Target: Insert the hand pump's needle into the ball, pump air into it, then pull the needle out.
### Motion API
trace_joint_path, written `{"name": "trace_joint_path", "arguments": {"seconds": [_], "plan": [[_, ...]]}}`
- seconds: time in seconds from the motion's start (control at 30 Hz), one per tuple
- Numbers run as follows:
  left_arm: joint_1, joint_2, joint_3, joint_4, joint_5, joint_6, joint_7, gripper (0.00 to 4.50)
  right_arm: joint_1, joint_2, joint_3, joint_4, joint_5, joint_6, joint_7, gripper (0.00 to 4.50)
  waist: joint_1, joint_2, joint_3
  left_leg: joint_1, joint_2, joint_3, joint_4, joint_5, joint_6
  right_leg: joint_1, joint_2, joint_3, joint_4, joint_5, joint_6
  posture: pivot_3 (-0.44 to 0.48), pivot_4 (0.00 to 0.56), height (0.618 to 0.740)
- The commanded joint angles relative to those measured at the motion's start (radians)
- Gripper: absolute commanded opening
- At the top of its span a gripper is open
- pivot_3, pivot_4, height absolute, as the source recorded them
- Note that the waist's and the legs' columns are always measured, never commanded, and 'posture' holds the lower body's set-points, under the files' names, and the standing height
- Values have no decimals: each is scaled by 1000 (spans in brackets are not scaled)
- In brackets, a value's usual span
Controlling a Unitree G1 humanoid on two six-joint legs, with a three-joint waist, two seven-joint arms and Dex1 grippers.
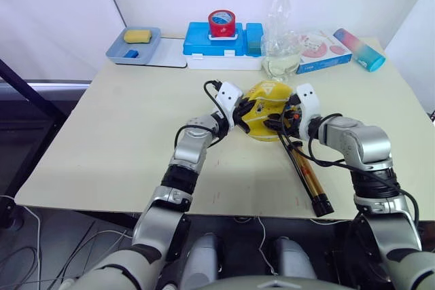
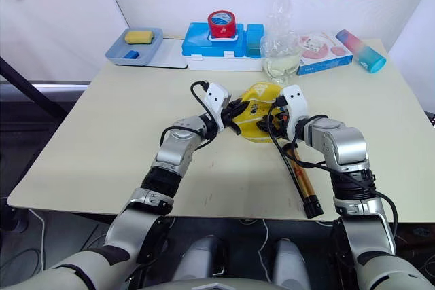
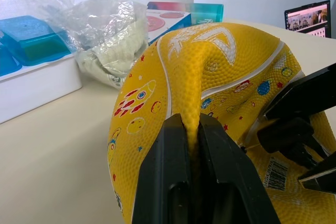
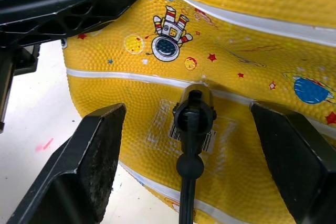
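Observation:
The yellow ball (image 1: 266, 103) is held up, limp and partly collapsed, over the table's middle. My left gripper (image 3: 191, 124) is shut on a raised fold of the ball's skin at its left side. The needle's black fitting (image 4: 194, 113) stands pressed into the ball next to a barcode sticker, and the metal pin is hidden. Its thin black hose (image 4: 184, 198) trails back from it. My right gripper (image 4: 188, 109) is open, with one finger on each side of the fitting and neither touching it. The gold hand pump (image 1: 306, 176) lies on the table under my right wrist, pointing toward the front edge.
Behind the ball stands a crumpled clear plastic bag (image 1: 282, 52). Along the back are a blue box with a red tape roll (image 1: 221, 24), a grey tray (image 1: 115, 51) holding a yellow sponge, a printed carton (image 1: 323, 49) and a pink-and-teal tube (image 1: 359, 49).

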Motion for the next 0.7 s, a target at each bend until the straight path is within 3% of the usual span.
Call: {"name": "trace_joint_path", "arguments": {"seconds": [0.03, 0.2, 0.4, 0.7], "plan": [[43, -5, -52, 68, 24, 32, -13, 0, -9, 4, -7, 10, 7, -4, -12, 2127, -1, 0, 0, 0, 0, 0, 0, 0, 0, 0, 0, 0, 0, 0, 0, 0, 150, 739], [47, -5, -55, 67, 25, 33, -14, 0, -12, 1, 2, 17, 7, -15, -17, 89, -5, 0, 0, 0, -1, 2, 0, 0, 0, 0, 0, 3, 0, 1, 1, 0, 150, 739], [44, -7, -55, 71, 24, 32, -13, 0, -22, 0, 7, 6, 3, -36, -20, 5, -6, 0, 0, 0, -2, 3, 1, 0, 0, 0, -1, 4, 0, 2, 3, 0, 150, 739], [32, -13, -63, 76, 24, 33, -22, 0, -81, -67, 152, -57, -54, 18, -12, 5, -7, 0, 0, 1, -4, 13, 1, -1, 3, -3, -7, 9, -3, 6, 9, 0, 150, 739]]}}
